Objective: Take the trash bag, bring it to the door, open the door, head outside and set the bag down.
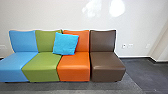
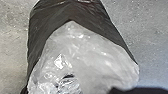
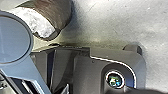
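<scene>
Left fingers (image 2: 145, 91) gripping trash bag (image 2: 92, 55)

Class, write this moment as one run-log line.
seats: four, by wall | blue pillow: against backrests | trash bag: in both wrist views | hold: unclear

The left wrist camera points downward, with a dark part of the arm's hardware (image 2: 142, 91) at its margin, form unclear. The right wrist camera also points downward, over the robot's wide dark plate (image 3: 85, 67), whose corner bears a round fitting (image 3: 115, 80); a paler jointed bar (image 3: 32, 72) with a broad disc (image 3: 13, 37) lies beside it.
</scene>
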